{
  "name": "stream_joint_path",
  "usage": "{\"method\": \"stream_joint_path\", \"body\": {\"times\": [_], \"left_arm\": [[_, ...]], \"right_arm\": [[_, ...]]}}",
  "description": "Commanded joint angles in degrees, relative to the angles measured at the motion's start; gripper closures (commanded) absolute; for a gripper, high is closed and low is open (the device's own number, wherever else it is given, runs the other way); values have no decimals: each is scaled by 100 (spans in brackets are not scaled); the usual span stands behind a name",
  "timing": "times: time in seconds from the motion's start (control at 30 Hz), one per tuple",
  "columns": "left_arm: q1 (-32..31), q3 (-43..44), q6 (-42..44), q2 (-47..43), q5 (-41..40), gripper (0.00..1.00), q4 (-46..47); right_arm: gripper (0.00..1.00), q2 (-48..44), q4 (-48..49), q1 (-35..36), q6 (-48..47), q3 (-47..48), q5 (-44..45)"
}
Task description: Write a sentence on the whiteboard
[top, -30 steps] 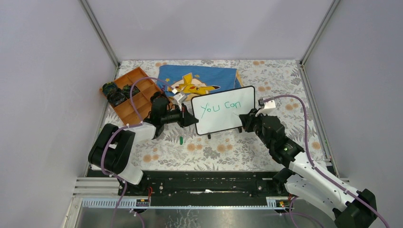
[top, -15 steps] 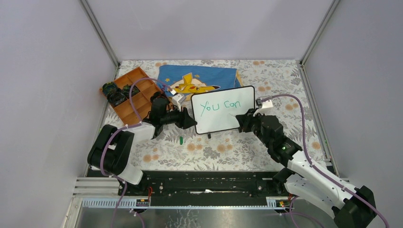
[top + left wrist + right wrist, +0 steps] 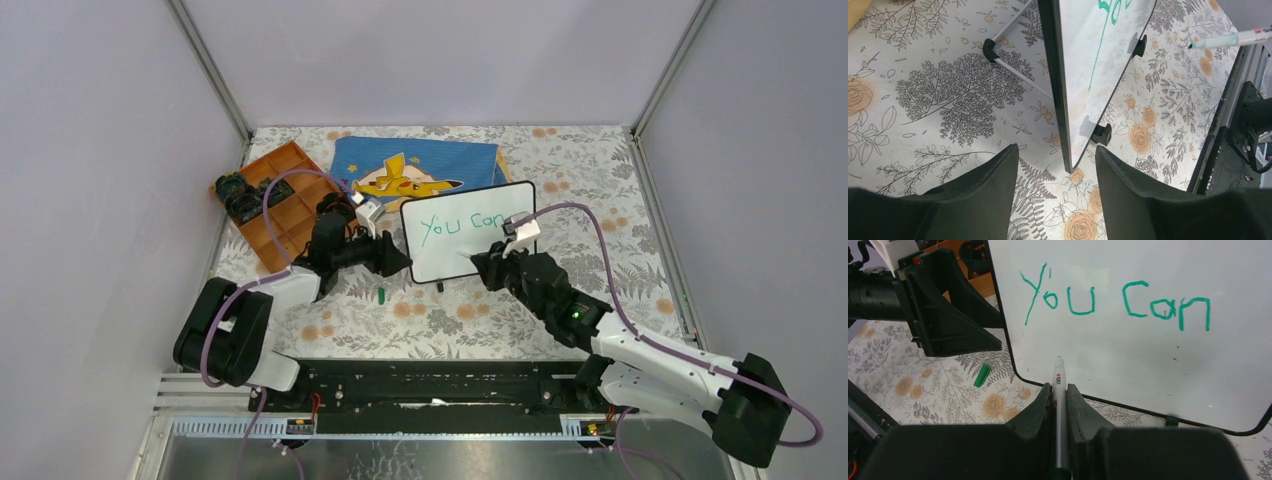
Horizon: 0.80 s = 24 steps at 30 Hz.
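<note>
"While the right gripper (image 3: 1059, 390) reaches in, where does the whiteboard (image 3: 468, 232) stand?"

"Upright on its little black feet near the middle of the floral table cover (image 3: 600, 180), just in front of the blue Pikachu cloth (image 3: 415, 165); the orange tray (image 3: 285, 200) sits to its left."

"And the sentence (image 3: 1113, 297)?"

"Only 'You can' so far, in green along the upper part of the board; the space below it is bare."

"What are the fingers doing?"

"The right pair is clenched on a marker (image 3: 1058, 385), its tip pointing at the lower left of the board, under 'You'. The left wrist view shows the tip just off the face. The left gripper (image 3: 1055, 155) is spread, one finger on each side of the board's left edge; neither visibly touches it."

"Anything else?"

"A green cap (image 3: 381, 295) lies on the cover, near the left gripper."
</note>
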Motion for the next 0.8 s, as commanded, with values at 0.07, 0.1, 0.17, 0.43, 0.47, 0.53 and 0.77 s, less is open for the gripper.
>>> {"method": "stream_joint_path", "body": {"times": [0.07,0.1,0.17,0.43,0.47,0.53,0.77], "left_arm": [[80,-251,-477,-94,-103,32,809],[119,-286,-707,6,-10,32,1064],[222,-393,-1230,209,194,31,1755],[301,-633,-1676,404,437,31,2687],[301,-639,-1672,405,435,31,2706],[309,-640,-1681,412,429,31,2740],[310,-652,-1641,427,482,31,2775]], "right_arm": [[100,296,1195,535,-354,37,901],[100,347,1338,609,-402,8,1027],[100,473,1587,745,-504,-33,1221],[100,972,2025,1325,-770,-90,2079],[100,1040,2085,1389,-796,-102,2220],[100,1185,2203,1585,-852,-120,2435],[100,1780,2201,1924,-776,94,3092]]}}
